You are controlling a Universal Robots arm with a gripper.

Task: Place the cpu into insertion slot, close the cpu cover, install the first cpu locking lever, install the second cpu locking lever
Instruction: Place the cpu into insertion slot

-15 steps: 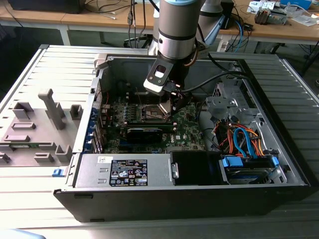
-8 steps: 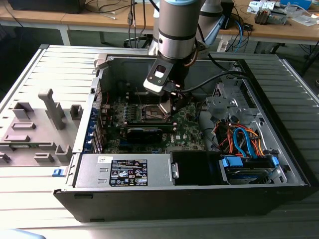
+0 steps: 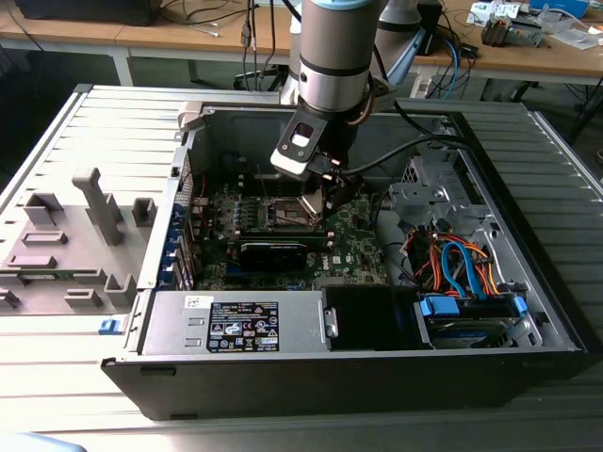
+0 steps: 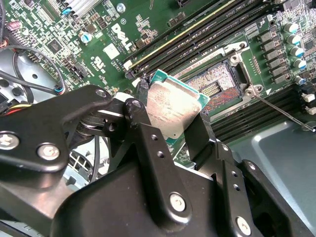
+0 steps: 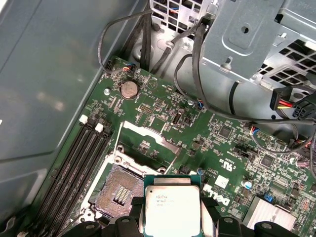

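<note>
gripper (image 4: 169,116) clamped on cpu (image 4: 173,101) | cpu hangs near insertion slot (image 4: 217,86), not seated | cpu cover (image 5: 150,136) open | locking levers (image 4: 277,107) unlatched | I judge: step 1 of 4 underway

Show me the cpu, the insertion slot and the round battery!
cpu (image 4: 173,111): second wrist view, middle of its silver top.
insertion slot (image 5: 118,191): first wrist view, the dark pin field in its middle.
round battery (image 5: 129,89): first wrist view, centre of its shiny face.
</note>
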